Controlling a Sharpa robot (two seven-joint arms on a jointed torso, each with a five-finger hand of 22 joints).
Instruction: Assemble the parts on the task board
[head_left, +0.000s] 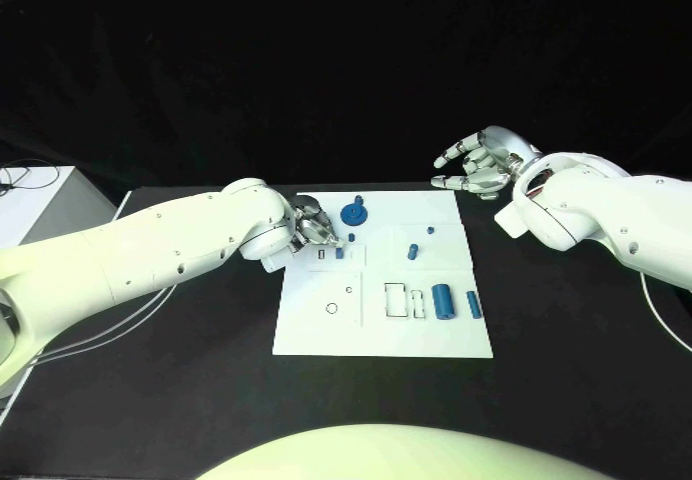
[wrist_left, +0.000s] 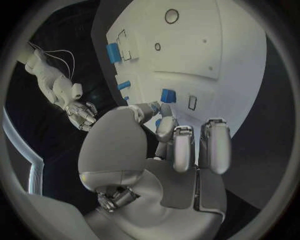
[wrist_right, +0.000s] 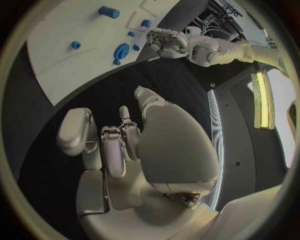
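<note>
The white task board (head_left: 382, 335) lies mid-table. On it are a blue gear (head_left: 356, 212), a small square blue part (head_left: 339, 252) beside a slot, a small peg (head_left: 351, 237), two small parts (head_left: 414, 250) and two cylinders (head_left: 441, 300) at the right. My left hand (head_left: 313, 228) hovers at the board's far left corner with its fingers curled in. In the left wrist view a speck of blue (wrist_left: 158, 121) shows between thumb and finger of the left hand (wrist_left: 181, 145); I cannot tell whether it is pinched. My right hand (head_left: 483, 165) hangs beyond the far right corner, fingers spread and holding nothing.
A white box (head_left: 36, 205) with cables stands at the table's far left. The board has bare rectangular slots (head_left: 395, 298) and a round hole (head_left: 332, 308) in its near half. Black tabletop surrounds the board.
</note>
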